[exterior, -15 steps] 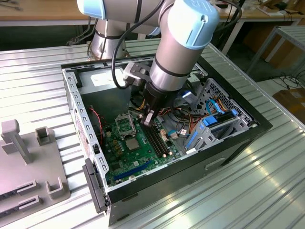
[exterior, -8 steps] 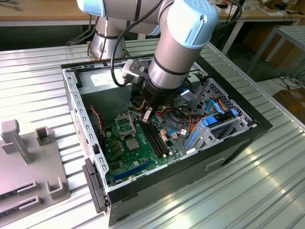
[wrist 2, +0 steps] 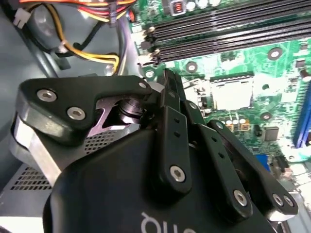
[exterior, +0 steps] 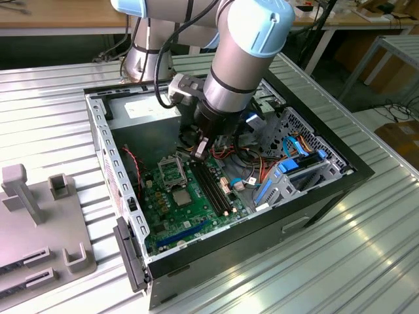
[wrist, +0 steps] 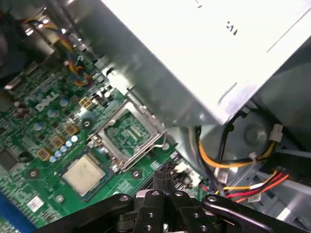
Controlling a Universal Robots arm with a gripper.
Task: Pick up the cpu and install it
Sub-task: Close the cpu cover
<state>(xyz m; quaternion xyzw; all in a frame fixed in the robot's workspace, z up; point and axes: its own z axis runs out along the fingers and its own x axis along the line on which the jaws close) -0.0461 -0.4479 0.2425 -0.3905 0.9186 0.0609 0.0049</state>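
Note:
In the exterior view my gripper (exterior: 200, 149) hangs inside the open computer case, just above the green motherboard (exterior: 196, 219). Nothing is held at its tip. In both wrist views the black fingers (wrist: 163, 180) (wrist 2: 169, 85) stand pressed together, with nothing between them. The black-and-metal socket frame (exterior: 171, 173) (wrist: 127, 135) (wrist 2: 232, 93) lies a little to the exterior view's left of the gripper and below it. A grey square chip (exterior: 185, 198) (wrist: 85, 174) sits beside the frame.
The grey power supply box (exterior: 147, 112) (wrist: 194, 48) stands close to the left of the gripper. Black memory slots (exterior: 213, 186) (wrist 2: 218, 29) run beside the socket, with bundled cables (exterior: 262, 163) and a blue drive cage (exterior: 294, 173) further right. A grey fixture (exterior: 33, 229) sits outside the case on the left.

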